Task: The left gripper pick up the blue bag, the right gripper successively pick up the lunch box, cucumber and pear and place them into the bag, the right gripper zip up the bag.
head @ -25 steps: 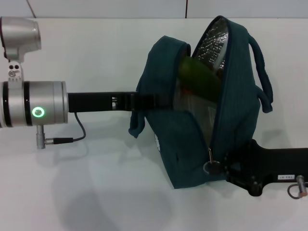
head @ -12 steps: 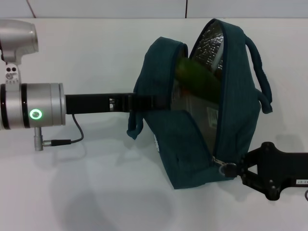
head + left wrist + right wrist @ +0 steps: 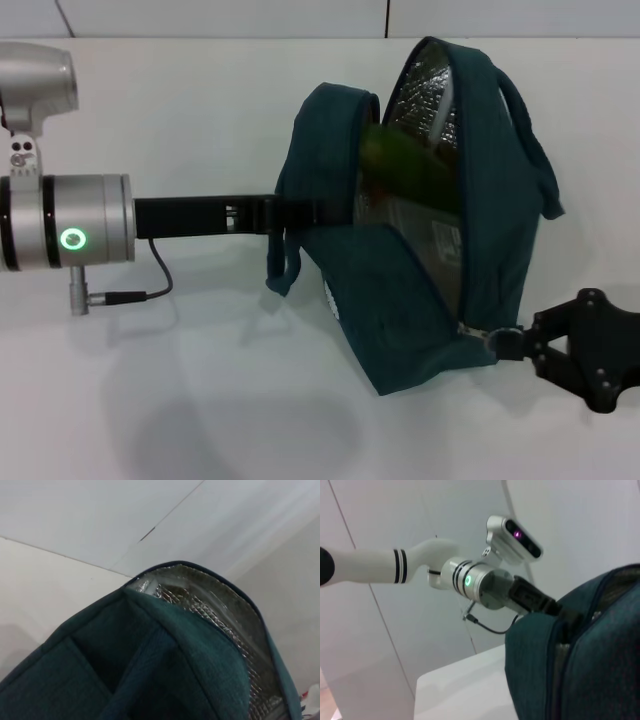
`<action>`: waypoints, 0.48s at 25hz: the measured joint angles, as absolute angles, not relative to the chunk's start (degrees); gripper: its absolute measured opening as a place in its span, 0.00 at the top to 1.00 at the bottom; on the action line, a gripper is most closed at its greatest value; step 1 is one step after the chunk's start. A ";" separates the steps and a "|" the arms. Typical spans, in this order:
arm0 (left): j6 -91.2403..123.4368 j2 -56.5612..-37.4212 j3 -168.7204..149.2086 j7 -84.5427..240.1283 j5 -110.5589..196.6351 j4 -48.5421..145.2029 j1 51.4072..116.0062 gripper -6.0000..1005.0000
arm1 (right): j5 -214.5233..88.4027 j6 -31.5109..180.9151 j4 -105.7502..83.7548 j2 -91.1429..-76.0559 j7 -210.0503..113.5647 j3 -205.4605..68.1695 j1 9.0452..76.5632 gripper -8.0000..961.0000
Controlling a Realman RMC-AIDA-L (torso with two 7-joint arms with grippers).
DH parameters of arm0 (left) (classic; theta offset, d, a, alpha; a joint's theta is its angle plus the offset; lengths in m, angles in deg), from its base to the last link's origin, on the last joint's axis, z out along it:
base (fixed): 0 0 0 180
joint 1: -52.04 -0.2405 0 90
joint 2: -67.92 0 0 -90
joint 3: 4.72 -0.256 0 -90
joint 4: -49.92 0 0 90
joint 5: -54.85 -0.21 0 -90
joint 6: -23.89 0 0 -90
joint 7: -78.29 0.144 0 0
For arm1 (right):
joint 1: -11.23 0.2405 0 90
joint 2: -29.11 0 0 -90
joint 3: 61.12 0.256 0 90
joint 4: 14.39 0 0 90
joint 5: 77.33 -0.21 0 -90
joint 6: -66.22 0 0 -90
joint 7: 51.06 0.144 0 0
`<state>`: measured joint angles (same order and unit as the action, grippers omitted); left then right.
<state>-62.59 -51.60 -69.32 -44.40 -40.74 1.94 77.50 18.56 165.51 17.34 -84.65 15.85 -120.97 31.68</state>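
Blue bag [image 3: 420, 250] hung open from my left gripper [image 3: 330, 211], clamped on its near wall, while my right gripper [image 3: 508, 342] pinched the zipper pull [image 3: 490, 338] at the bag's lower corner, track running upward.

Left arm [image 3: 65, 235]: silver cylindrical wrist housing, black bands, round green indicator light; small silver plug with thin black cable [image 3: 150, 285] beneath; rounded silver camera pod [image 3: 35, 85] above, purple-lit lens seen in right wrist view; white forearm [image 3: 375, 565] with black rings; long black rectangular gripper body [image 3: 210, 215]; right gripper [image 3: 505, 343]: matte black angular linkage, small screws on the finger joints
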 joint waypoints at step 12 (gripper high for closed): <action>-62.59 -51.58 -69.32 -44.32 -40.60 1.92 76.87 0.94 | 18.29 169.18 19.99 -85.61 15.23 -117.84 30.29 0.99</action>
